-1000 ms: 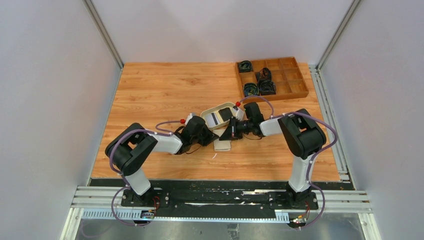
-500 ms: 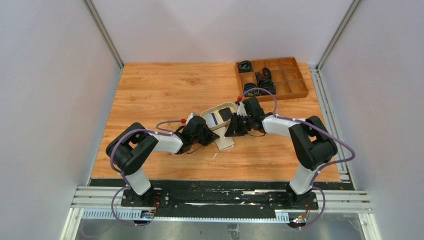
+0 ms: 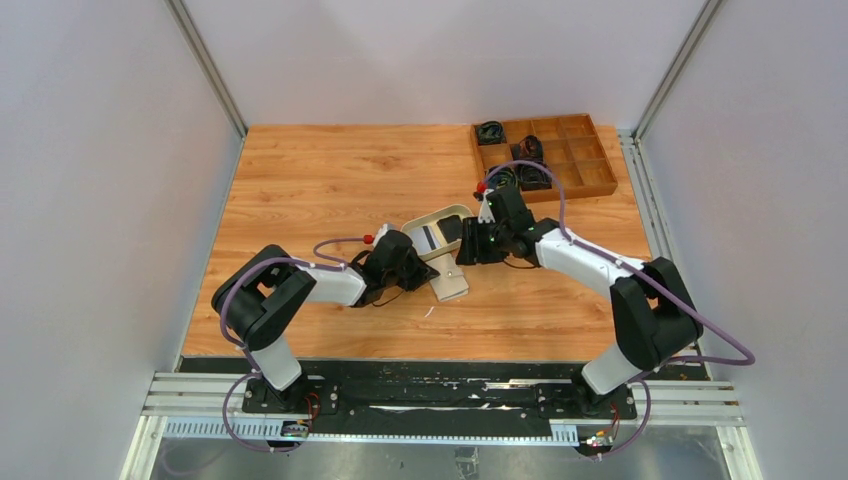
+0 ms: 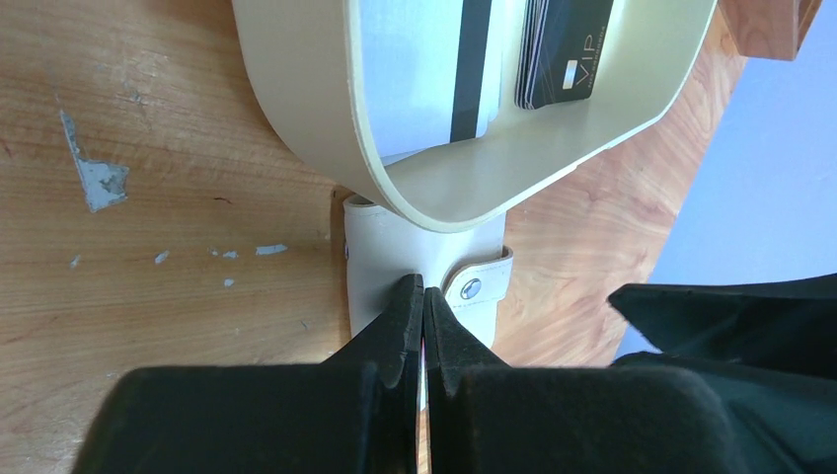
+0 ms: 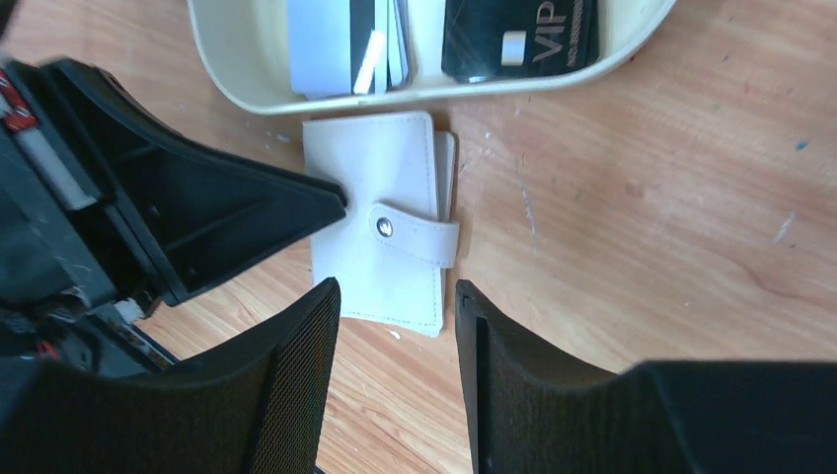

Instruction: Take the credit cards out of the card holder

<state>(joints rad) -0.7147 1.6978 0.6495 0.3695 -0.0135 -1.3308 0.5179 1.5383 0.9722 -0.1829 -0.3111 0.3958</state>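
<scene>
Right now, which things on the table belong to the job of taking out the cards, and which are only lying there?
For the job: wallet, closed and snapped; white striped cards and black cards, in the tray; left gripper, shut at the wallet's edge; right gripper, open above it.
Only lying there: wooden box; cables inside it.

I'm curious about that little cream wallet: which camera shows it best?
The right wrist view: nearly the whole closed card holder, snap tab fastened, shows large. The left wrist view shows only one end, between the tray rim and the left end effector. The top view shows it tiny and far off.
</scene>
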